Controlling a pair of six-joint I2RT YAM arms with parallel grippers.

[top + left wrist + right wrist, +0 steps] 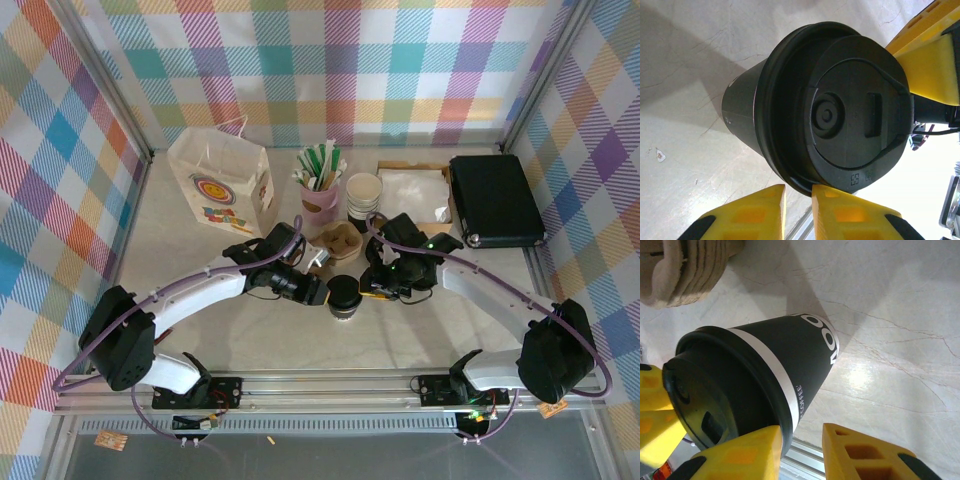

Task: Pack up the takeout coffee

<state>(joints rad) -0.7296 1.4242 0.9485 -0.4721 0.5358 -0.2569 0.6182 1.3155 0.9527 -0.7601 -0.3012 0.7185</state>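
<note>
Small black paper takeout cup (345, 297): white band below rim, white lettering on wall. Capped with round black plastic lid (850, 100), which has raised centre button and sip slot. Cup upright on table (250, 340), about mid-width, nearer near edge than far edge, well apart from both side edges.

Takeout coffee (345, 296) stands centre-front on table (250, 340), left gripper (322, 292) at its left, right gripper (372, 288) at its right. Behind it: tray stack (335, 240), then stirrer holder (322, 200) and cup stack (364, 198). Bag (220, 185) back-left, case (495, 200) back-right.
</note>
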